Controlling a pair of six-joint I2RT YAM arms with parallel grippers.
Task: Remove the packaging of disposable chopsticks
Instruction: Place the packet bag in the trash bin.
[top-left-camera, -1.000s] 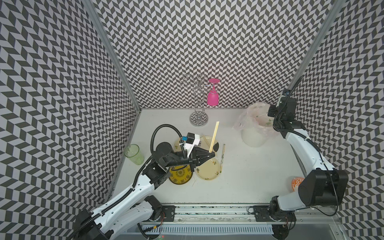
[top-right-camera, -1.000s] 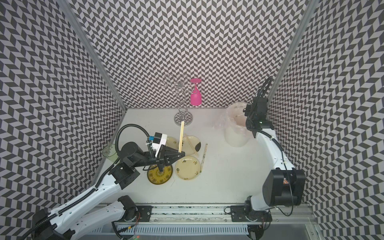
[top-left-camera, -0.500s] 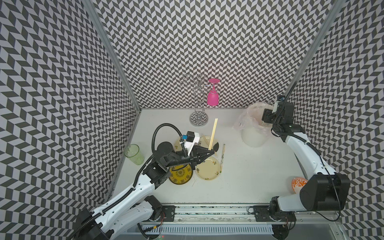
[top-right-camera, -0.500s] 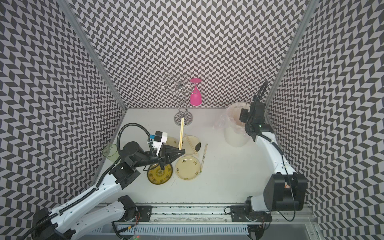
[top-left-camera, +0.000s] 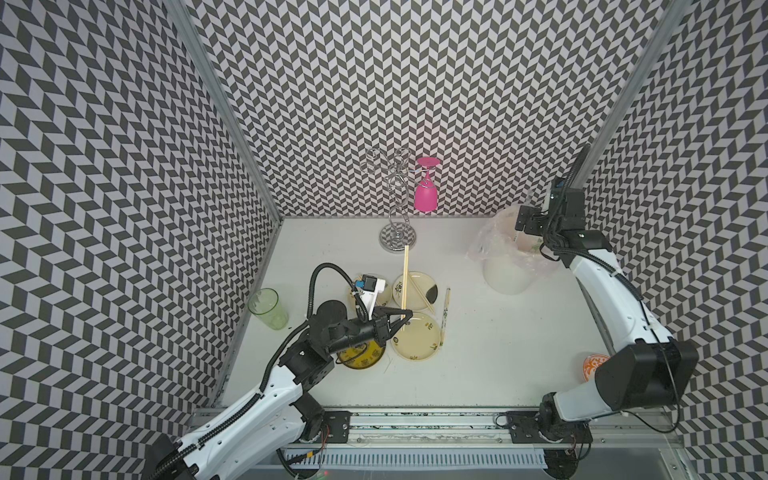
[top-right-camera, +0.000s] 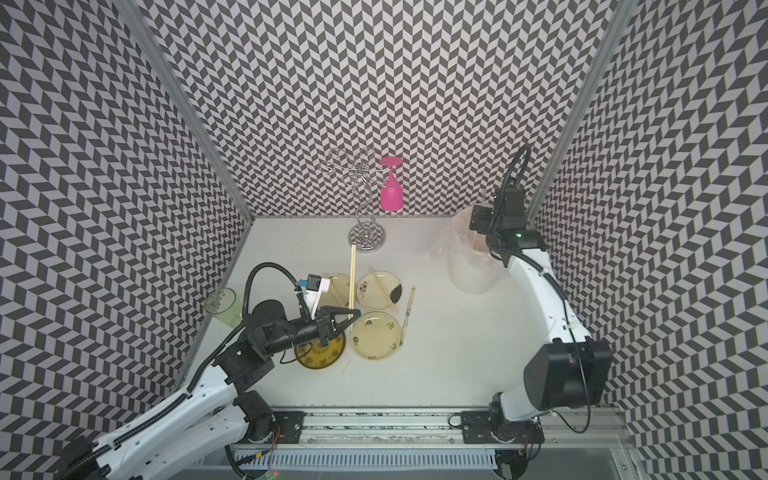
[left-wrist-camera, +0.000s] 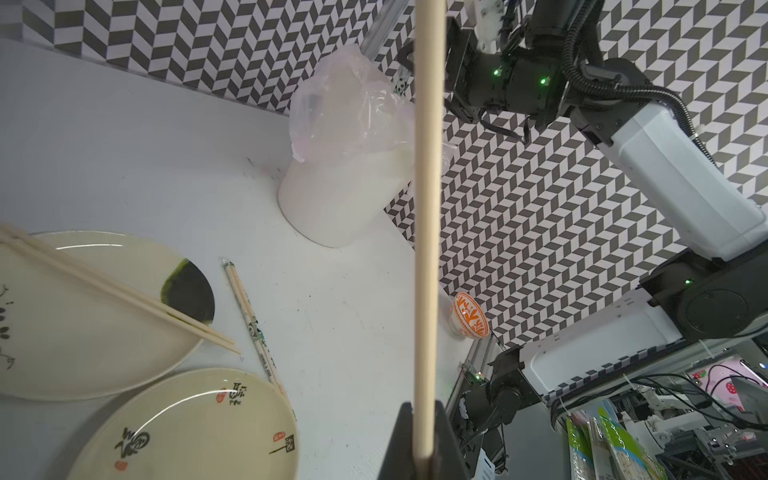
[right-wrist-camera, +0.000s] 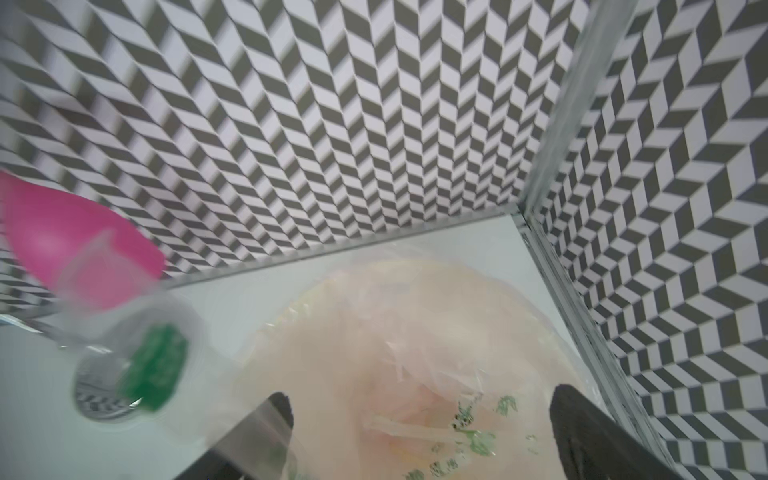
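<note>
My left gripper (top-left-camera: 405, 318) (top-right-camera: 352, 316) (left-wrist-camera: 424, 440) is shut on one end of a bare pair of disposable chopsticks (top-left-camera: 405, 282) (left-wrist-camera: 428, 208), held above the plates and pointing toward the back wall. My right gripper (top-left-camera: 525, 220) (right-wrist-camera: 422, 399) hovers open over the bag-lined bin (top-left-camera: 505, 274) (left-wrist-camera: 332, 195). A blurred clear packaging sleeve with a green end (right-wrist-camera: 153, 365) hangs beside one finger, with the jaws wide apart and not gripping it. More crumpled sleeves (right-wrist-camera: 469, 419) lie in the bin. One wrapped pair (top-left-camera: 445, 316) (left-wrist-camera: 253, 328) lies on the table beside the plates.
Several cream plates (top-left-camera: 417, 345) sit mid-table, one (top-left-camera: 419, 286) carrying another bare pair (top-left-camera: 422, 293). A yellow plate (top-left-camera: 361, 359) lies under my left arm. A green cup (top-left-camera: 268, 307) stands left, a wire rack (top-left-camera: 397, 216) with a pink glass (top-left-camera: 426, 195) at the back, an orange bowl (top-left-camera: 592, 365) right.
My right gripper has opened over the bin and shifted slightly over its mouth, and the sleeve is no longer pinched. The left arm with its chopsticks has come down and shifted slightly.
</note>
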